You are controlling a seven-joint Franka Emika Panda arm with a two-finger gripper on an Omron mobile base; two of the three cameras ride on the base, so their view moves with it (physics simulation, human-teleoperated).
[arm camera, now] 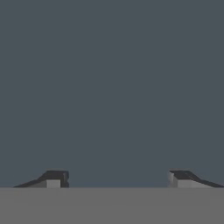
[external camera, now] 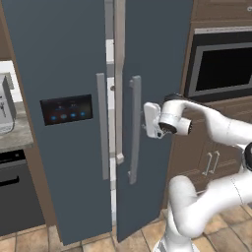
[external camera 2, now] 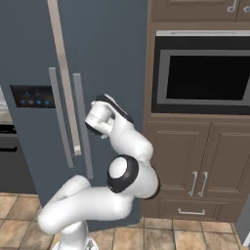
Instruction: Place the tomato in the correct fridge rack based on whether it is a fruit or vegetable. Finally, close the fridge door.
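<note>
The fridge door [external camera: 152, 49], dark slate with a plain front and a long grey bar handle [external camera: 134, 129], stands slightly ajar, leaving a narrow gap to the other door. My gripper [external camera: 145, 121] points straight at its front, just right of the handle at mid height. In the hand view the two fingertips [arm camera: 54, 179] stand wide apart with nothing between them, right up against the flat slate surface; the gripper [arm camera: 118, 179] is open. From the right base view the hand [external camera 2: 97, 117] sits against the same door [external camera 2: 114, 49]. The tomato and the fridge rack are hidden.
The matching door with the blue-lit control panel [external camera: 66, 109] stands to the left. A built-in oven [external camera: 221, 64] and wooden cabinets [external camera: 211, 162] flank the fridge on the right. A toaster [external camera: 6, 106] sits on the left counter.
</note>
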